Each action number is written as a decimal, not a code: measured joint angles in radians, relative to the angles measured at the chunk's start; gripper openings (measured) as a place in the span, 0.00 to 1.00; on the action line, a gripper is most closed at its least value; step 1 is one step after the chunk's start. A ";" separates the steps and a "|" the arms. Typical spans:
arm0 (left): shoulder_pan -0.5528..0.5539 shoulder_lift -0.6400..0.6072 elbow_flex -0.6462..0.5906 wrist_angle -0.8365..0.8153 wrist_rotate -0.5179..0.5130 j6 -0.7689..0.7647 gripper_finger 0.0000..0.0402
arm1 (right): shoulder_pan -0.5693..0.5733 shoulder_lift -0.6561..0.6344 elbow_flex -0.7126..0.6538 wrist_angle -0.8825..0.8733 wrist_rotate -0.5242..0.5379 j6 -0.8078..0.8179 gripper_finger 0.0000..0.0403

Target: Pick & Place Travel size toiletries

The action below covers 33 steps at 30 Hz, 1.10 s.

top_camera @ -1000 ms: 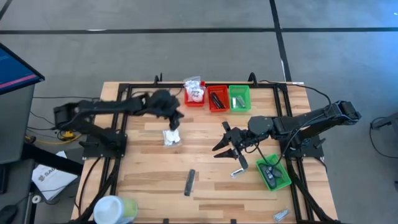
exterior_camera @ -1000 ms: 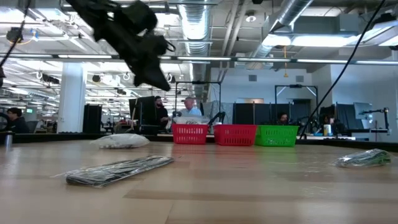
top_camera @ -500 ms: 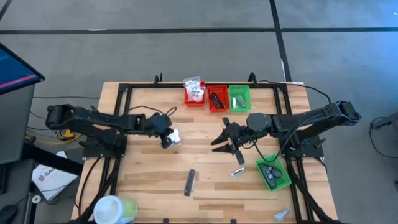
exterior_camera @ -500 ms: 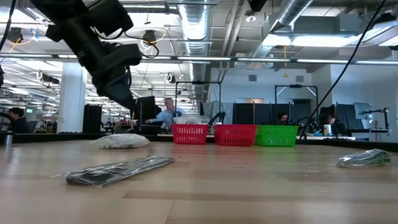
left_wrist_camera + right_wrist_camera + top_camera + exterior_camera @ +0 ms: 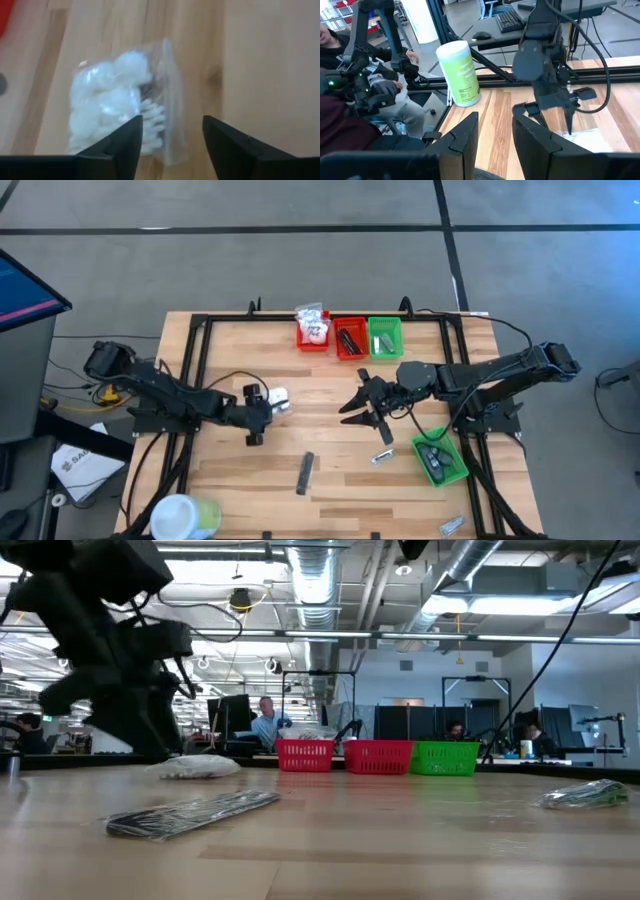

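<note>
A clear packet of white cotton bits (image 5: pixel 278 398) lies flat on the wooden table left of centre, and shows again in the left wrist view (image 5: pixel 117 107) and the low view (image 5: pixel 195 767). My left gripper (image 5: pixel 262 408) is open and low beside it, its two fingers (image 5: pixel 131 145) standing apart at the packet's near end. My right gripper (image 5: pixel 365 423) hangs open above the table's middle right with nothing between its fingers (image 5: pixel 470 135). A dark stick packet (image 5: pixel 305 473) and a silvery sachet (image 5: pixel 383 457) lie loose on the table. My left gripper comes slanting down at the packet's near end (image 5: pixel 150 142). One finger overlaps the packet's edge in the wrist view. I cannot tell whether it touches the packet, which lies flat on the table.
Two red bins (image 5: pixel 312 332) (image 5: pixel 349 340) and a green bin (image 5: pixel 384 338) stand at the far edge. Another green bin (image 5: pixel 440 461) sits near my right arm. A white-and-green tub (image 5: pixel 185 515) lies at the near left corner, and a silvery packet (image 5: pixel 452 526) at the near right.
My left gripper has swung from near the far red bin toward the table's near edge and down, rolling as it went, until it is low beside the white packet, and its fingers have spread apart. The packet has stayed where it was.
</note>
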 joint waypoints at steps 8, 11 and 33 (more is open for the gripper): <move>-0.002 0.167 0.013 0.032 -0.084 -0.027 0.54 | 0.000 0.000 0.000 -0.001 0.000 0.000 0.28; -0.002 0.185 0.023 0.036 -0.109 -0.039 0.49 | 0.000 0.000 0.000 -0.002 0.000 0.000 0.28; 0.001 0.076 0.042 0.041 -0.111 -0.021 0.00 | 0.000 0.000 0.000 -0.010 0.000 -0.004 0.28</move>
